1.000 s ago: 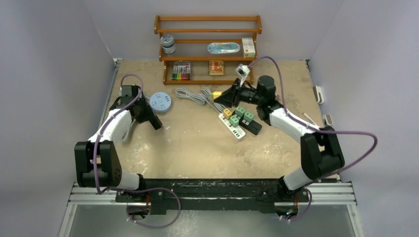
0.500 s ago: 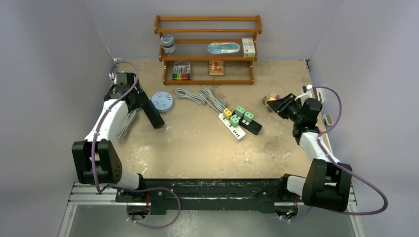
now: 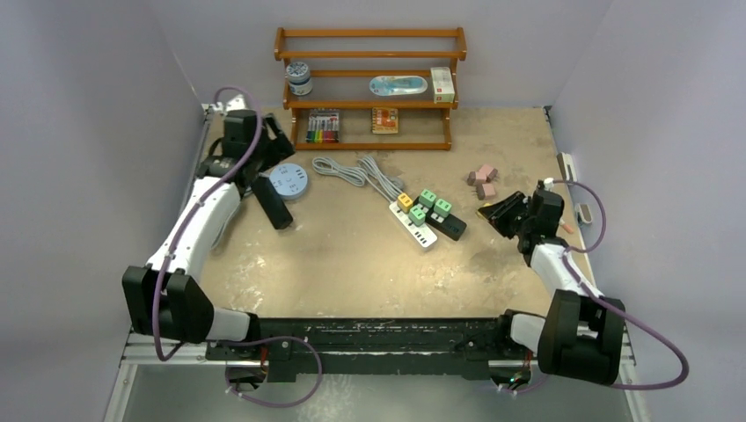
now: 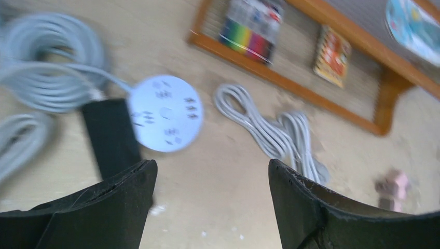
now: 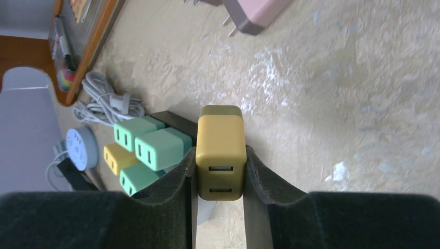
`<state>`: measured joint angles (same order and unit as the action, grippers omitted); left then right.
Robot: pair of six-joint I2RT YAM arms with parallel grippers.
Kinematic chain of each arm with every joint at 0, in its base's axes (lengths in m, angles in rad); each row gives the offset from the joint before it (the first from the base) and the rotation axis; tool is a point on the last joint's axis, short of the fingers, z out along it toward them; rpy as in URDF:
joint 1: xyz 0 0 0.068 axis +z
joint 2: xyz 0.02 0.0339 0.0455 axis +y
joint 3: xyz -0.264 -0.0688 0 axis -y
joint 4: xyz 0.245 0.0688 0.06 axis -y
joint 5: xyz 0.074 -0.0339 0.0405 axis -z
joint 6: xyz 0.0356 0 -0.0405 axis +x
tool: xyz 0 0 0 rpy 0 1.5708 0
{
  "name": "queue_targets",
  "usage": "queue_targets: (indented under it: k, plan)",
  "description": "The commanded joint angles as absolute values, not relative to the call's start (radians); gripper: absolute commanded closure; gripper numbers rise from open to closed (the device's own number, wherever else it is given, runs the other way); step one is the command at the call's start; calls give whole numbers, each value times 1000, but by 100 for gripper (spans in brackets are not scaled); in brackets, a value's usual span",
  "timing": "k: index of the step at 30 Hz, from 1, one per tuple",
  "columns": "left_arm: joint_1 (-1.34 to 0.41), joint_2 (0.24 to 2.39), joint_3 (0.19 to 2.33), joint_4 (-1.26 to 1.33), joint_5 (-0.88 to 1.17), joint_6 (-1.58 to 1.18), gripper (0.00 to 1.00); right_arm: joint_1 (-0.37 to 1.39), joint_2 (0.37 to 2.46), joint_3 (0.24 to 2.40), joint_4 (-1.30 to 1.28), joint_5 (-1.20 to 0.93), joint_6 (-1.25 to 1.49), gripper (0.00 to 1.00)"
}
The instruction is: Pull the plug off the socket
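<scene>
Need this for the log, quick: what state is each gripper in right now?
Left gripper: open, holding nothing.
Right gripper: closed on the yellow plug.

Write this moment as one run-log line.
right jaws: shut on yellow plug | plug: off power strip | left jaws: open, empty

A robotics lab cell: pale walls [image 3: 88, 88] box in a scuffed tabletop [image 3: 352, 264], with two arms [image 3: 198, 224] on an aluminium rail [image 3: 607, 341] and a shelf [image 3: 369, 54] of props.
</scene>
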<state>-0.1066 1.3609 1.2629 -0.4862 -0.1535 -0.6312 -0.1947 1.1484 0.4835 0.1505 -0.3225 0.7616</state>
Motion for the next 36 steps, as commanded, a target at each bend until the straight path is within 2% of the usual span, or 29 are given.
queue_targets:
  k: [1, 9, 19, 36]
  plan:
    - [-199, 1411, 1203, -359, -76, -736, 22, -181, 1247, 594, 184, -289, 636, 100]
    - [-278, 1480, 1136, -258, -4, -805, 22, -1, 1423, 718, 220, -178, 539, 100]
    - [-297, 1490, 1093, -269, -8, -795, 23, 10, 1556, 822, 310, -98, 497, 100]
    - [-295, 1548, 1050, -250, 49, -796, 23, 199, 1782, 881, 356, -150, 478, 100]
